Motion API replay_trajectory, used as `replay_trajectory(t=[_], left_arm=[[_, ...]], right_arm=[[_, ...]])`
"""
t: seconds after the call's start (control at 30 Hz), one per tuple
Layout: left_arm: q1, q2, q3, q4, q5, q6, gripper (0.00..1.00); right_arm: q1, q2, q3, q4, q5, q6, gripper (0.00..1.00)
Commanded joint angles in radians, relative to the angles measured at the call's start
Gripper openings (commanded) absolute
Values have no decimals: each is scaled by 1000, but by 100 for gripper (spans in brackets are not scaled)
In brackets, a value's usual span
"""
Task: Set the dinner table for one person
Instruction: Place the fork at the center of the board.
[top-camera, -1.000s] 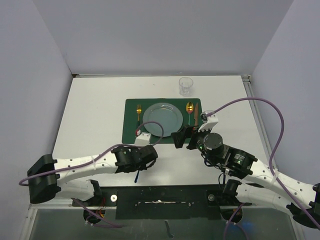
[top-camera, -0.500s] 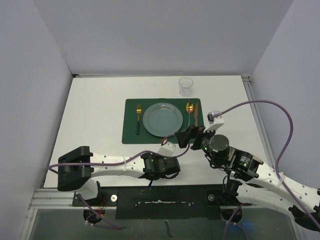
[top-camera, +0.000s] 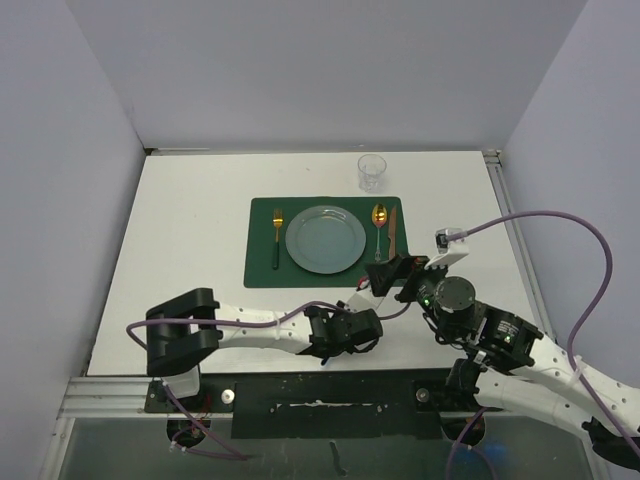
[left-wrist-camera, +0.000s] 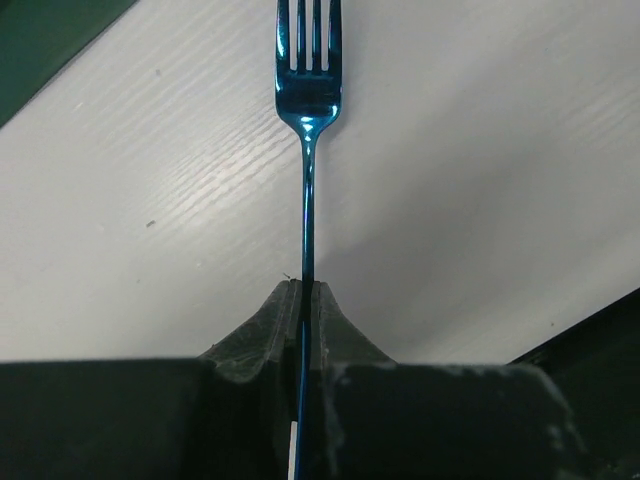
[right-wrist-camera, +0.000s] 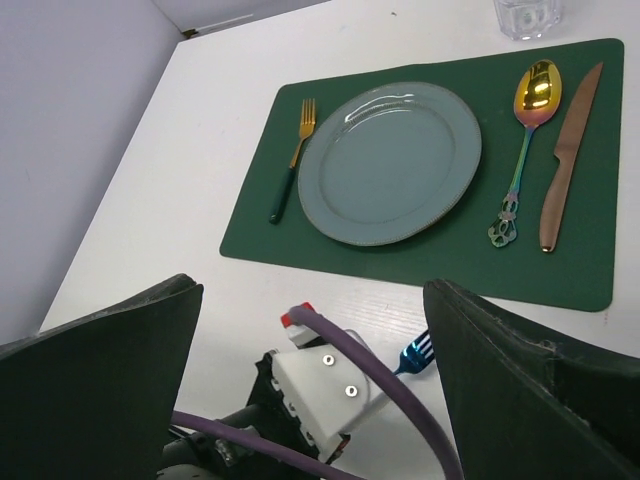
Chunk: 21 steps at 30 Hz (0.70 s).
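Holding the blue fork (left-wrist-camera: 307, 170) clenched in my left pincer (left-wrist-camera: 305, 300), handle gripped, long axis running to 12 o'clock, tines over bare desk (top-camera: 190, 220). The green placemat (top-camera: 262, 270) lies toward 11 o'clock, already carrying a gold fork (top-camera: 277, 238). My right pincer (top-camera: 395, 272), at 2 o'clock, gapes released and grasps nothing. Placement, I judge, falls to the left arm.
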<state>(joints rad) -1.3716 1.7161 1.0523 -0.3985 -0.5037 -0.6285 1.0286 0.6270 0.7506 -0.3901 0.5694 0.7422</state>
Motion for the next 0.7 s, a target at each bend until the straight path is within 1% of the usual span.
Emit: replay_trajectory(t=[0.0,0.17,0.33,0.5,0.53,0.57,0.67], left_arm=[[6,72,60,131,42,82,0],[11,117,69,110,37,71,0],[27,68,-9,107,21,32,0],[41,18,-57,119,12,20,0],[41,13,-58,115,7,19,2],[40,7,-57,110,-3,18,8],[41,-19,-54,104,-29,6,19]], right_arm=[[6,-39,57,-12,59,-1,98],[5,-83,55,-29,67,4,99],[3,-106,33,-29,75,18,99],[4,-86,38,-21,68,13,99],[5,-79,41,-21,66,12,99],[5,-70,44,-21,64,10,99],[5,-54,51,-20,56,4,99]])
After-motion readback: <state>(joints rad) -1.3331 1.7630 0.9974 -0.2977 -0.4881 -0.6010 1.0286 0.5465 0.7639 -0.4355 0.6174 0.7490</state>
